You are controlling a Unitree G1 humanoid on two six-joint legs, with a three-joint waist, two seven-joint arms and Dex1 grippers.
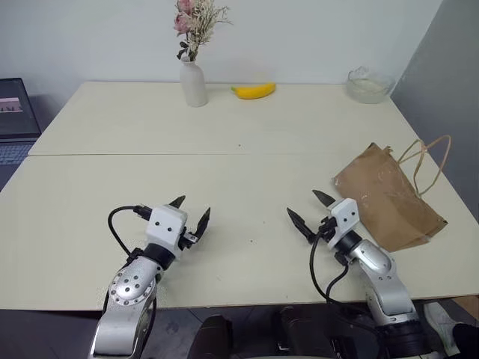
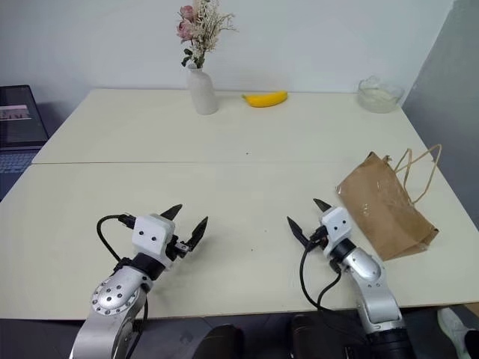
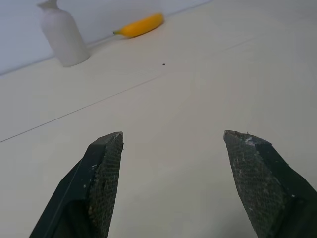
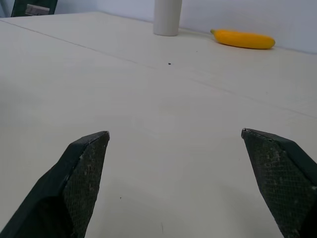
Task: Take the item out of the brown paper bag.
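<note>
- The table is a pale cream top with a thin seam running across it from the left edge to the right edge, about a third of the way in from the far edge.
- The brown paper bag lies flat on its side near the right edge of the table, roughly midway between the far and near corners; it is creased, and its two thin cord handles loop out towards the right edge.
- The item cannot be seen; whether it is inside the bag cannot be told.
- The right gripper hovers above the table just beside the bag, on the side away from the right edge and close to the near edge; its two black fingers are spread wide with nothing between them, and it is not touching the bag.
- The left gripper hovers over the near left part of the table, well apart from the bag; its fingers are partly open and hold nothing.
- A white vase with dried pinkish flowers stands upright near the far edge, left of the middle.
- A clear glass bowl sits near the far right corner.
- A banana lies on the table near the far edge, just to the right of the vase and not touching it.
- A tiny dark speck sits on the table surface near the seam.
</note>
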